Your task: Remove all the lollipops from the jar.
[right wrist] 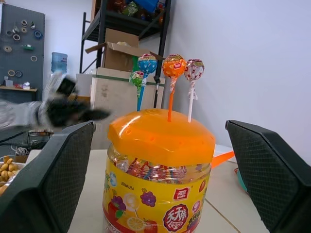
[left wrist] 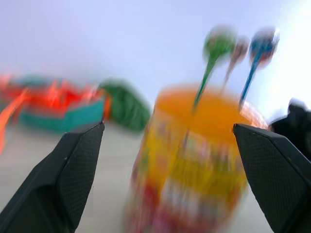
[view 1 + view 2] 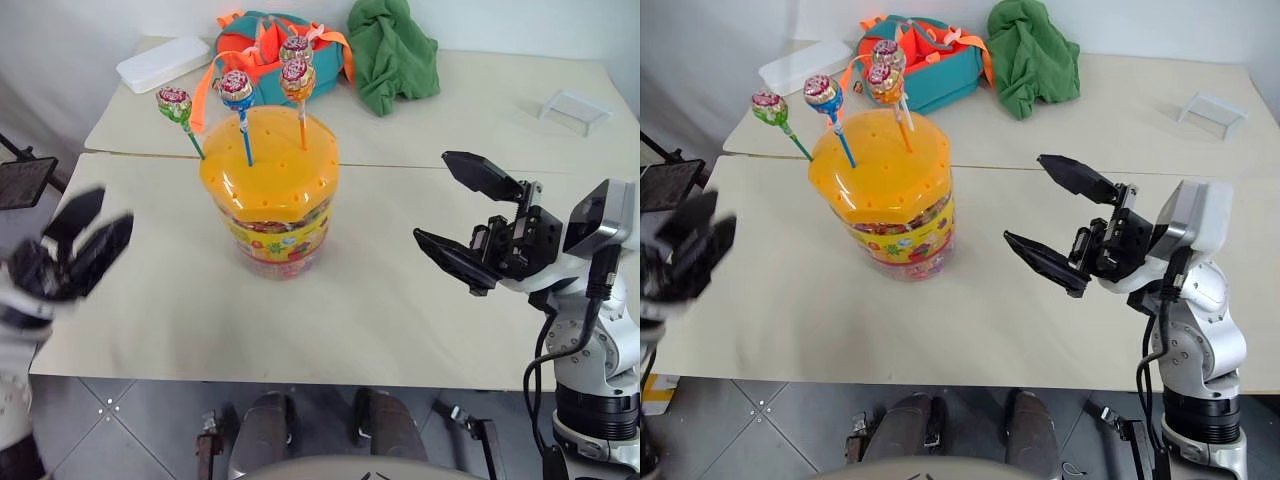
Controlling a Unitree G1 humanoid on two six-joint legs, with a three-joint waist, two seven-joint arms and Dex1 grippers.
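Lollipops (image 3: 238, 88), four round candies in printed wrappers on thin green, blue, orange and pale sticks, stand upright in the holes of the domed orange lid of the clear plastic jar (image 3: 272, 218), which rests on the pale table (image 3: 380, 310). That jar sits between the two grippers, touching neither. Left gripper (image 3: 85, 240) hangs beside it with black fingers spread wide and empty; right gripper (image 3: 462, 215) faces it from the opposite side, jaws equally wide and empty. Beyond the jar lie a teal and orange bag (image 3: 300, 50) and a crumpled green cloth (image 3: 392, 55).
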